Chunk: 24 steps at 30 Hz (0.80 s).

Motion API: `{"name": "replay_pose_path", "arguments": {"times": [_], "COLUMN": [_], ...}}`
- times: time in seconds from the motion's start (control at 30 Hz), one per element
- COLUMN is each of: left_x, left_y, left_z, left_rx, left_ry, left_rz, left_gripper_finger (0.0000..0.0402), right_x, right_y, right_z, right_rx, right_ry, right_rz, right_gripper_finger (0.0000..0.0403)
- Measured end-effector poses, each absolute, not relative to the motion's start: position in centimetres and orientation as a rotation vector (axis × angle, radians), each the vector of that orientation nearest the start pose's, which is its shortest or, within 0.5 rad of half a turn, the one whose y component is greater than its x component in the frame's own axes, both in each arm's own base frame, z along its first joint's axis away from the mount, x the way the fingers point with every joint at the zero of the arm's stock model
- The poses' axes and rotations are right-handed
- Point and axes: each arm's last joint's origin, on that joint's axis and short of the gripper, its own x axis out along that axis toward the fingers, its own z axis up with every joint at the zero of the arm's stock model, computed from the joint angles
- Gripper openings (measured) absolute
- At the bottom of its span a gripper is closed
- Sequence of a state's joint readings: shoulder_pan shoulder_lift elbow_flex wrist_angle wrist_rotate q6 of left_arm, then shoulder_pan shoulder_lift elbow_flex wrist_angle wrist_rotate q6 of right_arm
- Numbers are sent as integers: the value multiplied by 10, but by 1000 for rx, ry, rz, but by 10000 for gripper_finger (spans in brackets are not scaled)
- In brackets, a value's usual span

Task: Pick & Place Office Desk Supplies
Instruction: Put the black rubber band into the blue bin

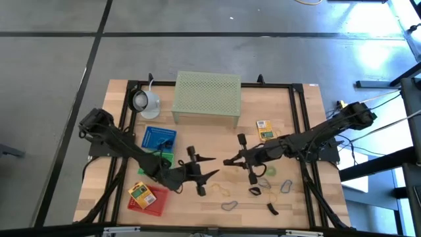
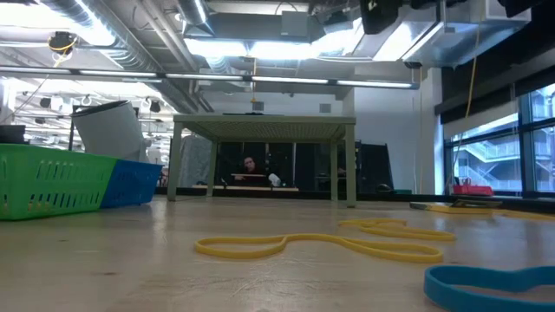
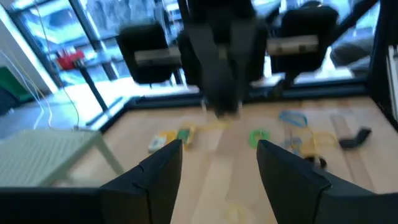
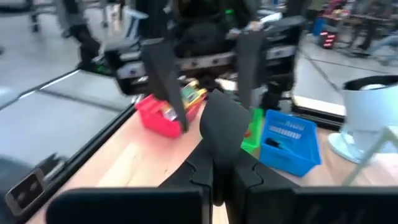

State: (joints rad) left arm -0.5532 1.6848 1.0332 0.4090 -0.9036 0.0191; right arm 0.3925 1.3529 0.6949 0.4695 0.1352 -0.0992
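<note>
- Mesh stand (image 1: 206,97), pale green, sits at the back middle of the wooden surface (image 1: 197,207) and serves as the landmark.
- Left pincer (image 1: 209,168) hangs in front of the stand, slightly to its left side, its two fingers spread wide with nothing between them.
- In the left wrist view the spread fingers (image 3: 155,177) frame bare wood, with the right arm's dark body straight ahead.
- Right pincer (image 1: 228,161) is in front of the stand, tips pointing toward the left pincer and close to it; its fingers are pressed together, holding a small black thing.
- Right wrist view shows those closed fingers (image 4: 217,127) facing the left arm's open ones.
- Blue tray (image 1: 158,139) lies front-left of the stand; a green tray (image 1: 166,158) sits just in front of it, partly under the left arm.
- Red tray (image 1: 152,199) is farther front-left of the stand, with a yellow box (image 1: 139,190) in it.
- Second yellow box (image 1: 265,130) lies front-right of the stand, beside the right arm.
- Loops lie scattered well in front of the stand and to its right: a yellow loop (image 1: 222,191), a grey loop (image 1: 229,206), a blue loop (image 1: 287,187), a green loop (image 1: 271,171).
- Black clips (image 1: 272,209) rest among those loops.
- White lamp (image 1: 145,101) stands just left of the stand.
- Low view shows a yellow loop (image 2: 321,246) and a blue one (image 2: 486,284) flat on the wood, the stand behind them.
</note>
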Motion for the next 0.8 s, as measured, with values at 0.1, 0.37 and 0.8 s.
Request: {"name": "replay_pose_path", "arguments": {"times": [0.1, 0.37, 0.8], "left_x": [330, 342, 348], "left_y": [-169, -158, -149], "left_z": [245, 248, 250], "left_rx": [182, 84, 47], "left_ry": [131, 78, 60], "left_rz": [342, 176, 137], "left_gripper_finger": [201, 202, 179], "right_x": [267, 267, 267], "right_y": [108, 108, 108], "right_z": [240, 240, 238], "right_rx": [-161, -180, -193], "right_ry": [172, 169, 189], "right_rz": [313, 318, 317], "right_gripper_finger": [15, 15, 16]}}
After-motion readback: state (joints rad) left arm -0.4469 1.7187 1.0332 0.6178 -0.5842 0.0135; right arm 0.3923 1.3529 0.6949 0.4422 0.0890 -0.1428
